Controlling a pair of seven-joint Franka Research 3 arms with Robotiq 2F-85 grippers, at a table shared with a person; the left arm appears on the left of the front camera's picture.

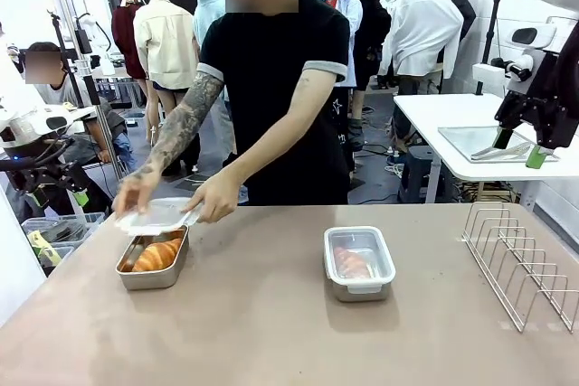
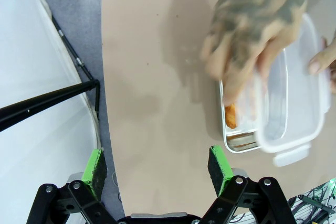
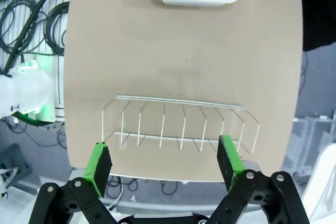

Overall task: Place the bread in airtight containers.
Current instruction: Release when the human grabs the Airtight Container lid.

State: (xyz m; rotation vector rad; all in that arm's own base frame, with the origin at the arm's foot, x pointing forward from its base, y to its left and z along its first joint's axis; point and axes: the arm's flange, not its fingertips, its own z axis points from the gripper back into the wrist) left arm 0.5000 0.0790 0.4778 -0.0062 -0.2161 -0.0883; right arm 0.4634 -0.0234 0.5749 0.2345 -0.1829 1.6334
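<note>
I see a smooth tan table (image 1: 271,332) with plenty of bare surface along its near edge. At its right edge stands a wire rack (image 1: 523,264) of thin upright metal loops. Left of centre sits an open stainless-steel tin (image 1: 152,262) with rounded corners, a ridged golden croissant (image 1: 157,255) inside; the person's hands (image 1: 172,196) hold its translucent white-rimmed lid (image 1: 156,216) tilted over the far rim. Right of centre, well apart, the second tin (image 1: 359,264) is lidded, a croissant (image 1: 351,263) dimly visible through the plastic. My left gripper (image 2: 157,167) hovers off the table's left edge, green pads spread apart and empty. My right gripper (image 3: 165,162) hangs above the rack, likewise spread and empty.
</note>
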